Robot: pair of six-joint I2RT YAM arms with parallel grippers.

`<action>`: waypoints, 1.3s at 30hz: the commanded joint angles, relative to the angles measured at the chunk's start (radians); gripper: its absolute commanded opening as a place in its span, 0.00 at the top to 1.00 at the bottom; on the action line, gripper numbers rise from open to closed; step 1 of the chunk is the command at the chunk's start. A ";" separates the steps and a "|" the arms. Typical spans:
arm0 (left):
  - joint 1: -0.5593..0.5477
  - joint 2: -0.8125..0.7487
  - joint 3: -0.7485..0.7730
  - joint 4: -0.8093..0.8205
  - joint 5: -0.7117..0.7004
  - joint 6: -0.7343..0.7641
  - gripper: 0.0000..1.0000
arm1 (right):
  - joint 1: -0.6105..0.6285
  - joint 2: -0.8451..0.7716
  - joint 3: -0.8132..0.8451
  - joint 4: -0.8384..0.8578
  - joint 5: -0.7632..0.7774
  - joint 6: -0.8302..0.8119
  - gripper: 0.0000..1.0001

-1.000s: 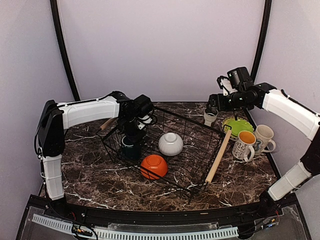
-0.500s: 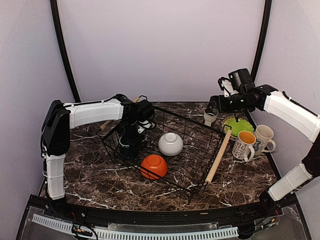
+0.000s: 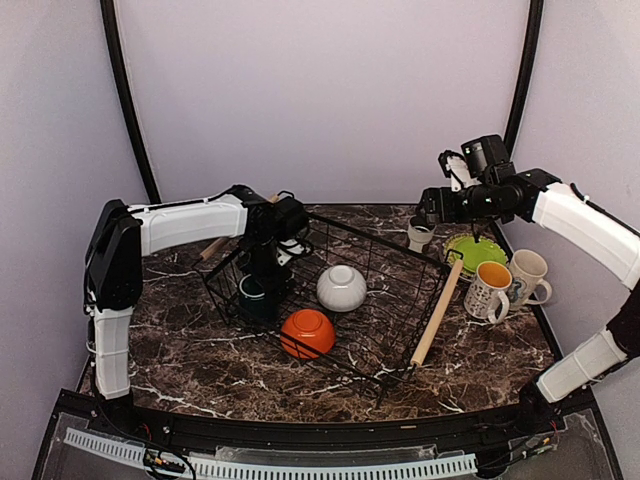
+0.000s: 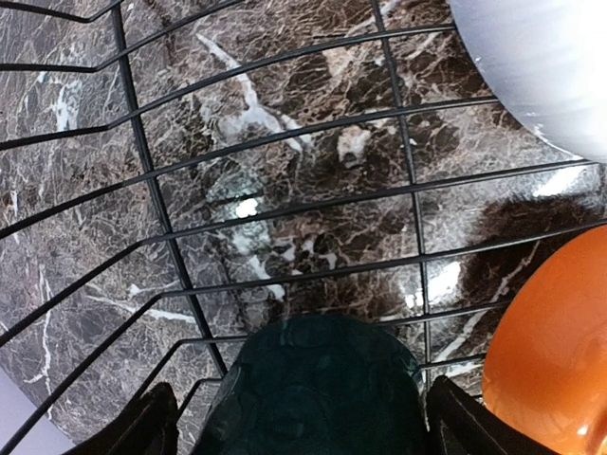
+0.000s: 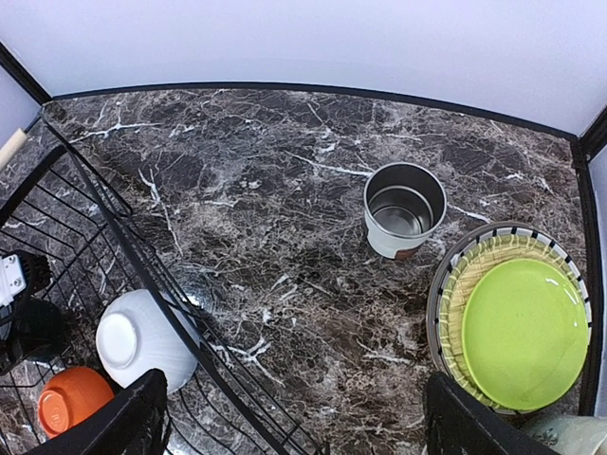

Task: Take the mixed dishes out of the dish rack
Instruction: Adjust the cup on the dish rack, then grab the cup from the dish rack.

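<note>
The left end effector (image 4: 303,428) hung wide over the dark green cup (image 4: 313,384), one finger either side of it, down in the left end of the dish rack (image 3: 436,315) beside the upturned orange bowl (image 3: 307,332); contact I couldn't call. Against a second earlier, the left arm had leaned in while cup and orange bowl sat put. Glossy, deep green and round-bodied, that cup; the right end effector (image 5: 299,417) gaped wide, holding nothing, above the worktop (image 5: 285,218).

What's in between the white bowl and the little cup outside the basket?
In the right wrist view, only the dish rack's wire wall and bare marble tabletop lie between the white bowl and the small cup.
</note>
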 commanded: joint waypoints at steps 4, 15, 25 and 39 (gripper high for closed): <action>-0.044 -0.002 0.017 -0.018 0.087 -0.009 0.30 | 0.003 -0.023 -0.018 0.042 -0.013 0.007 0.09; -0.077 -0.073 -0.010 0.007 0.016 -0.003 0.02 | 0.003 -0.007 -0.009 0.048 -0.025 0.007 0.09; -0.076 -0.107 -0.007 -0.037 0.010 -0.023 0.01 | 0.004 -0.024 -0.027 0.051 -0.024 0.012 0.09; -0.061 -0.174 -0.138 -0.031 0.018 -0.106 0.01 | 0.004 -0.077 -0.084 0.082 -0.046 0.011 0.09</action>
